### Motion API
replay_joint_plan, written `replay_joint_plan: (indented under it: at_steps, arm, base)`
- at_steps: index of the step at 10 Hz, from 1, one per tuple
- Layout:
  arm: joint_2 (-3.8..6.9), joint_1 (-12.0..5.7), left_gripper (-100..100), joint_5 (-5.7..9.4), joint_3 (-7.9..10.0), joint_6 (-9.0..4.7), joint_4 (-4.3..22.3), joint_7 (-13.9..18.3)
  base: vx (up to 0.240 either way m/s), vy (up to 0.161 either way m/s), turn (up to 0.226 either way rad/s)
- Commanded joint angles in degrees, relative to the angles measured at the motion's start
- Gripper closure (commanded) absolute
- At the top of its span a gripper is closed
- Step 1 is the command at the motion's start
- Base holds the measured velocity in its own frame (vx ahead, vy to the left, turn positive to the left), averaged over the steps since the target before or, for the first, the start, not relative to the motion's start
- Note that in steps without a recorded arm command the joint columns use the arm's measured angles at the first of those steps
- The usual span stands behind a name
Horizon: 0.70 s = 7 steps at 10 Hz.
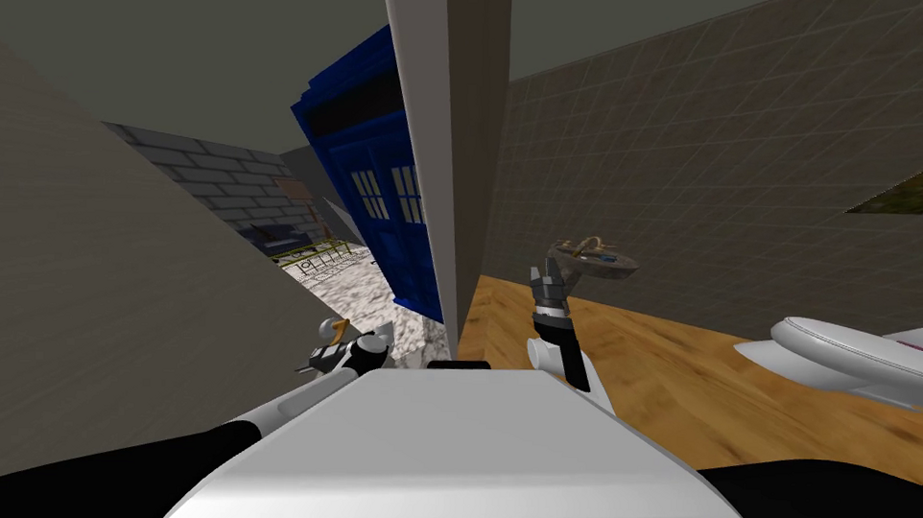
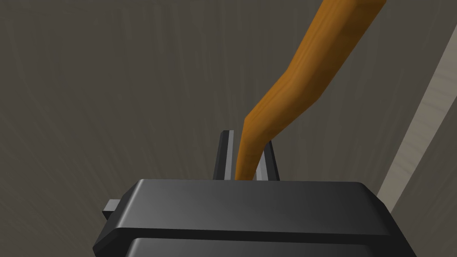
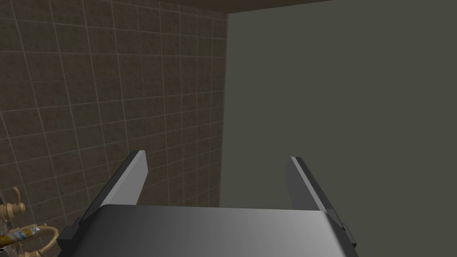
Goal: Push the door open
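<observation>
The door (image 1: 113, 297) is a broad grey-brown panel on my left, swung partly open. Its orange lever handle (image 1: 340, 326) sticks out near my chest. My left gripper (image 1: 327, 354) is at that handle. In the left wrist view the left gripper (image 2: 245, 136) is shut on the end of the orange handle (image 2: 308, 67), with the door face (image 2: 111, 89) close behind. My right gripper (image 1: 544, 273) is raised to the right of the door jamb (image 1: 453, 174); in the right wrist view the right gripper (image 3: 218, 156) is open and holds nothing.
Through the gap stands a blue police box (image 1: 371, 181) on pale cobbled ground (image 1: 353, 286). A wall basin (image 1: 599, 263) with taps hangs on the tiled wall just beyond my right gripper. A white fixture (image 1: 850, 353) sits on the wooden floor (image 1: 677, 364) at right.
</observation>
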Motion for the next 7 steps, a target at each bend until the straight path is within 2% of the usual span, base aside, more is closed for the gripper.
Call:
replay_joint_plan:
  at_steps: [1,3,7]
  arm:
    - [0.44,-0.21,100,0.27,0.37,-0.26,0.1,-0.1]
    - [0.65,-0.16,100,0.88,1.23,-0.77,0.0,-0.4]
    - [0.89,-0.10,100,1.59,2.22,-1.36,-0.1,-0.8]
  base:
    - [-0.001,0.103,-0.023]
    - [-0.001,0.054,-0.077]
    - [0.000,0.064,-0.015]
